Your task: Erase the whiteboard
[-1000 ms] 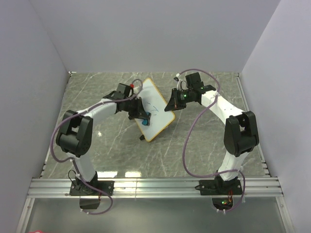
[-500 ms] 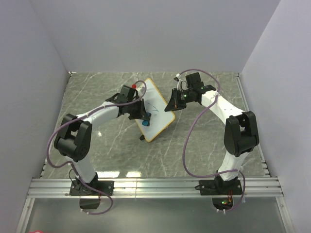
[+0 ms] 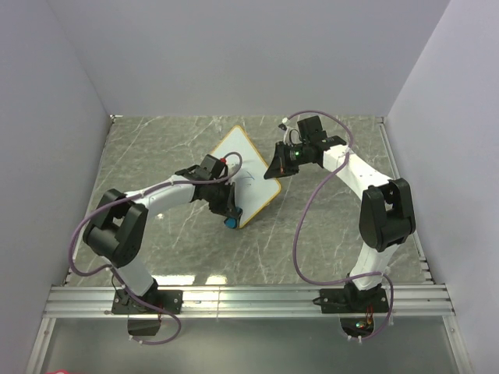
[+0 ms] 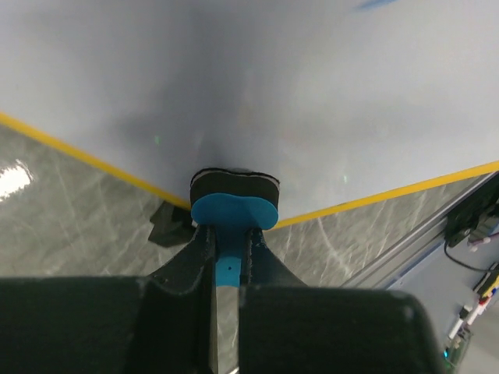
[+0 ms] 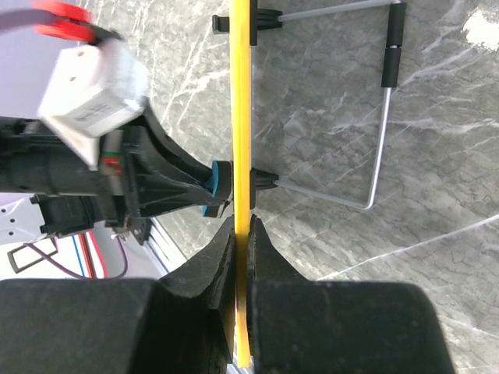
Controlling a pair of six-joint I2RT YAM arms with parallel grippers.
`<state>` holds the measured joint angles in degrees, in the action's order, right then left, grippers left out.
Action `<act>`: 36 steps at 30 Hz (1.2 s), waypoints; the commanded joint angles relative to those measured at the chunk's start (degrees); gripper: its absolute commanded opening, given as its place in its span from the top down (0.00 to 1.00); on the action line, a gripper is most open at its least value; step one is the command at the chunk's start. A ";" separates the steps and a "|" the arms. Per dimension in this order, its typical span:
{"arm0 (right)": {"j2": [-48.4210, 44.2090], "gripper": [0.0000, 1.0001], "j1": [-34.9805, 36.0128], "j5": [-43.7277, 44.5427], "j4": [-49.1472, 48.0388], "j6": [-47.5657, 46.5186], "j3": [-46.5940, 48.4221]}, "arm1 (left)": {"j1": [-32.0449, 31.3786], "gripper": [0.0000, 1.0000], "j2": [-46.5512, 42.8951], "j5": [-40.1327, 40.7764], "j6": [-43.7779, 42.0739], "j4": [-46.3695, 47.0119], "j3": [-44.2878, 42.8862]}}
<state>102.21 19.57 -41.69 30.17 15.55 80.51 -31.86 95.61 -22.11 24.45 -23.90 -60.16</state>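
Note:
The whiteboard (image 3: 253,167), white with a yellow frame, stands tilted near the table's middle. My right gripper (image 3: 276,170) is shut on its right edge; in the right wrist view the fingers (image 5: 244,234) clamp the yellow frame (image 5: 242,117) edge-on. My left gripper (image 3: 231,212) is shut on the small blue eraser (image 3: 231,223) and presses it against the board's near lower corner. In the left wrist view the eraser (image 4: 234,209) sits on the white surface (image 4: 312,101) just above the yellow frame (image 4: 390,195). A faint blue mark (image 4: 374,5) remains higher up.
A bent wire stand (image 5: 380,117) and black feet (image 5: 265,181) sit behind the board on the grey marble table (image 3: 327,234). White walls enclose three sides. An aluminium rail (image 3: 249,300) runs along the near edge.
My left gripper has slid the eraser down the board from its middle to its near lower corner. Some of the blue scribble is still there. The right gripper has held still.

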 commanded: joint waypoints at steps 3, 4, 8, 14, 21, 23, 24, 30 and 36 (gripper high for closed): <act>0.62 1.00 2.14 -0.67 1.73 -1.23 1.49 | -1.10 1.00 4.85 2.42 -1.60 -5.98 0.57; 0.53 1.00 2.14 -0.58 1.64 -1.31 1.49 | -1.10 1.00 4.50 2.33 -1.86 -5.37 0.31; 0.27 1.00 2.14 -0.58 1.38 -1.40 0.97 | -1.10 1.00 4.23 3.56 -2.03 -6.33 -4.42; 0.35 1.00 2.31 -1.11 0.59 -0.79 -0.09 | -1.01 1.00 8.53 4.10 -1.42 -8.97 -20.68; 0.35 1.00 2.57 -1.37 1.20 -1.40 -0.53 | 0.56 1.00 14.68 2.51 1.30 -6.78 -30.36; 0.27 1.00 2.58 -1.20 1.47 -1.75 -0.53 | 1.97 1.00 15.74 2.86 2.09 -6.16 -30.54; 0.27 1.00 2.49 -1.29 1.73 -1.93 -0.62 | 2.58 1.00 16.35 3.12 2.53 -5.20 -30.19; 0.36 1.00 2.57 -1.37 2.00 -2.37 -0.53 | 8.21 1.00 18.73 6.38 4.47 -3.53 -27.03; 1.06 1.00 2.49 -1.64 1.38 -2.02 -0.53 | 10.15 1.00 17.68 2.69 4.03 0.78 -22.02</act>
<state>102.37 19.62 -41.45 29.61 16.08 80.34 -20.51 110.54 -22.13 28.71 -29.65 -85.12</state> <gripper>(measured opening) 0.067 0.091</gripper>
